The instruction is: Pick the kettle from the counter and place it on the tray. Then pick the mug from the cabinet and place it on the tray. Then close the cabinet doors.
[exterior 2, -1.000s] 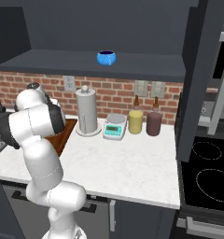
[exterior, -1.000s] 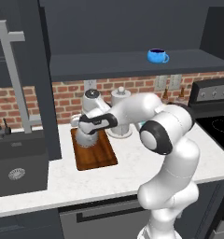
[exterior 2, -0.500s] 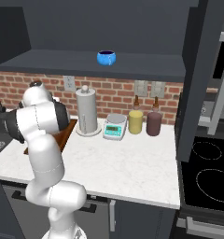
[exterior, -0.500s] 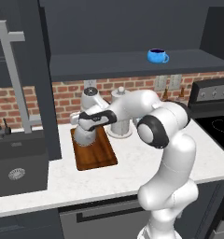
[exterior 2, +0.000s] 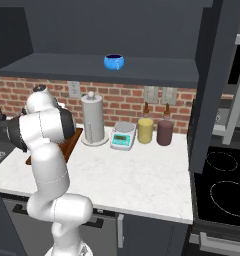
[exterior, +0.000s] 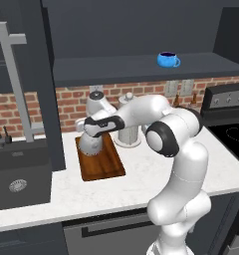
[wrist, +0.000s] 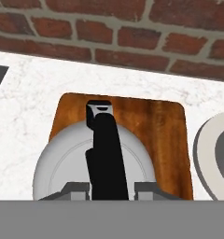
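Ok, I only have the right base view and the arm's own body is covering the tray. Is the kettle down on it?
Observer: Yes. In the hand view the kettle sits on the tray, with bare wood showing behind it and to its right.
Operator: Where are the jaws?
Observer: One on either side of its black handle. I can't tell whether they grip it.
Operator: And which way does the mug's handle point?
Observer: In the left base view the mug has its handle toward the stove side.
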Motion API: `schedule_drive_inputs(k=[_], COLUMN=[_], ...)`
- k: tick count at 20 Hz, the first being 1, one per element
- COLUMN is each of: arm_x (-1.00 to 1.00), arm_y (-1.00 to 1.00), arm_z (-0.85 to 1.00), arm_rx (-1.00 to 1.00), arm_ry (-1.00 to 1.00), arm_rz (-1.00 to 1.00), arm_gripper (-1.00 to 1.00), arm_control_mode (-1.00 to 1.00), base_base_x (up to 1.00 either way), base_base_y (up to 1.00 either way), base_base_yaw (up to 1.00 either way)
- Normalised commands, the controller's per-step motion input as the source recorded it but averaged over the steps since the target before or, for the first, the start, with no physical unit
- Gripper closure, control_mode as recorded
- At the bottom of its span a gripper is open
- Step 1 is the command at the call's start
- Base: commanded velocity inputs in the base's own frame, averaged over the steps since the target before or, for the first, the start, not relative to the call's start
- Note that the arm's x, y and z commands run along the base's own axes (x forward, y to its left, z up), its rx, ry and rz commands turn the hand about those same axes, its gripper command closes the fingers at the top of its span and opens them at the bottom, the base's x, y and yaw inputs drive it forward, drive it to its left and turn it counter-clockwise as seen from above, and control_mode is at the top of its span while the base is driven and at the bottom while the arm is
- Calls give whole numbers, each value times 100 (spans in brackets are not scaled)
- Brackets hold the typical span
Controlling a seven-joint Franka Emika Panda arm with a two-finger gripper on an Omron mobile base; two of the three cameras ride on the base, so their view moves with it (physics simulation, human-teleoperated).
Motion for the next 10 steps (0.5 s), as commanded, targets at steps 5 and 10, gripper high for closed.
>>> schedule_drive_inputs(k=[5,10], arm_x=[-3,-9], arm_y=[-18,-6], arm_z=[0,0], arm_rx=[0,1], arm_ry=[0,0], arm_rz=[-5,-3], arm_gripper=[-100,-100], arm_control_mode=[-100,-100], base_base_x=[0,0], base_base_y=[0,0], base_base_yaw=[0,0])
